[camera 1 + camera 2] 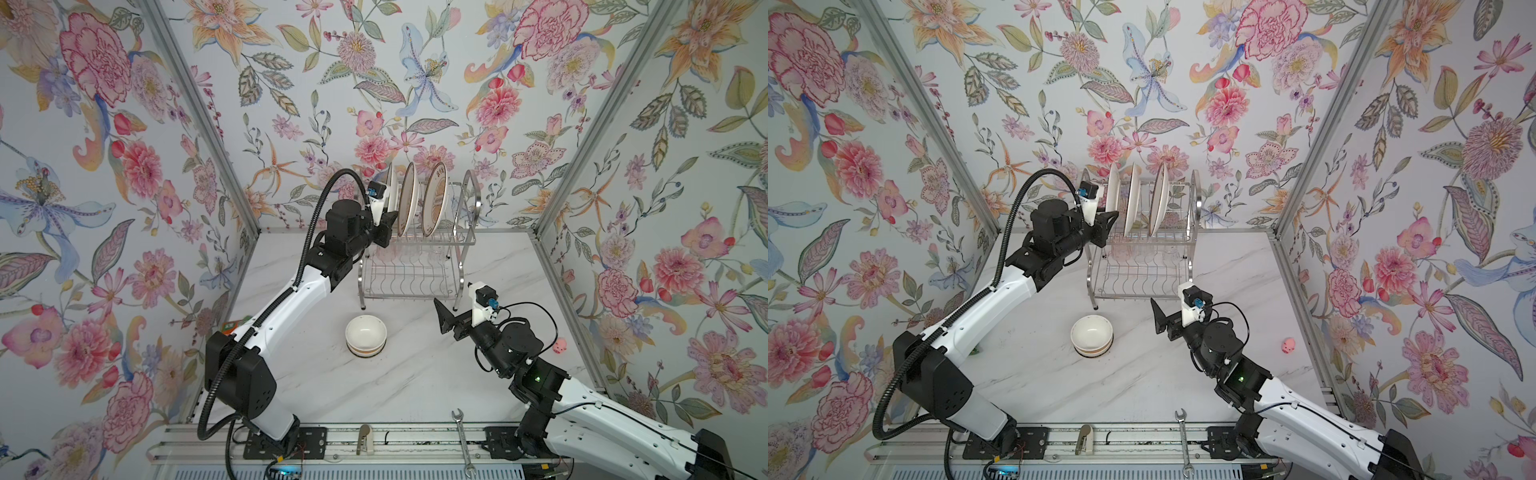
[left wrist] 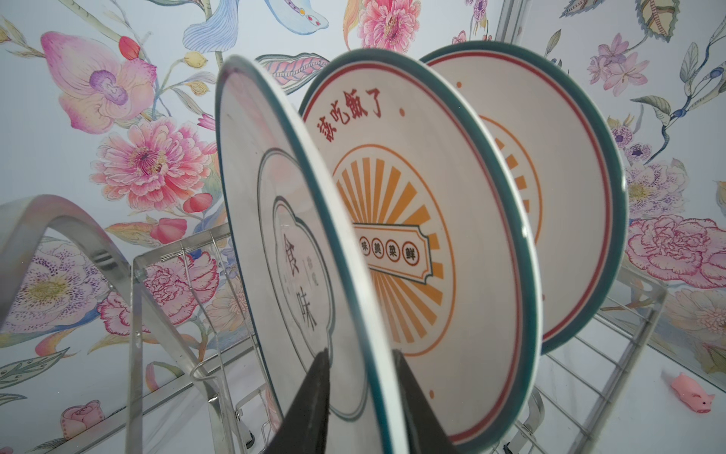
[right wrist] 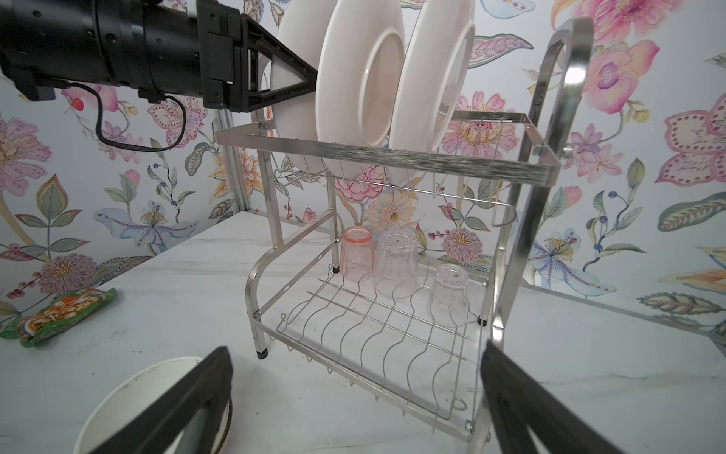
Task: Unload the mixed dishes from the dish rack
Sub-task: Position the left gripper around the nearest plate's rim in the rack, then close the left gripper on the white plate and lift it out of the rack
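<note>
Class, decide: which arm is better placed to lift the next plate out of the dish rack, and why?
Left. The left pincer straddles the rim of the end plate on the dish rack's top tier; the right pincer hangs open over the table, short of the rack.

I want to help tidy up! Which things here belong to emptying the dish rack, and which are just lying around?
For the job: shiny steel wire dish rack, three white round plates, pink tumbler, two clear tumblers, stacked white bowls.
Just lying about: steel wrench, green-orange snack packet, small pink pig toy.
</note>
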Controlling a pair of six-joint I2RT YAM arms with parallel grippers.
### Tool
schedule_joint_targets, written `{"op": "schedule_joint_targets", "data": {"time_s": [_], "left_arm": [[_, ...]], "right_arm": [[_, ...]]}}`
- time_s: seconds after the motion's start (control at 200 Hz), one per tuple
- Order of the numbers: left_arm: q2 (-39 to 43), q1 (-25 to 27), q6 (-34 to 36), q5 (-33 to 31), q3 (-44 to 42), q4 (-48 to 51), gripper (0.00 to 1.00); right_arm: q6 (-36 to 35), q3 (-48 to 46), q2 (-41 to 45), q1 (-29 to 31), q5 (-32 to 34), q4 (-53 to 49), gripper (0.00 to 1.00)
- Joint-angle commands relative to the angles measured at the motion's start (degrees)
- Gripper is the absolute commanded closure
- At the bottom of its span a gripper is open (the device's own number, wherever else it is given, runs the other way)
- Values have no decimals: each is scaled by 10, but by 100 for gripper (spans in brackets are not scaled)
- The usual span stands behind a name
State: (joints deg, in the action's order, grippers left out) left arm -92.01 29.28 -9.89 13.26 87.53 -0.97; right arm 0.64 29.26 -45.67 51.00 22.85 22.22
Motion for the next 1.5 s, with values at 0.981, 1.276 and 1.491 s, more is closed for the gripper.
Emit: {"op": "schedule_joint_targets", "data": {"time_s": [0.981, 1.276, 1.491], "left_arm": [[18, 6, -44, -3, 1, -66, 100], [54, 22, -45, -27, -10, -102, 100], [85, 29, -36, -39, -10, -129, 100]], "right_arm": [[-6, 16, -2, -28, -35, 5, 1], [-6, 19, -3, -33, -43, 6, 1], [0, 18, -4, -33, -48, 8, 1]]}}
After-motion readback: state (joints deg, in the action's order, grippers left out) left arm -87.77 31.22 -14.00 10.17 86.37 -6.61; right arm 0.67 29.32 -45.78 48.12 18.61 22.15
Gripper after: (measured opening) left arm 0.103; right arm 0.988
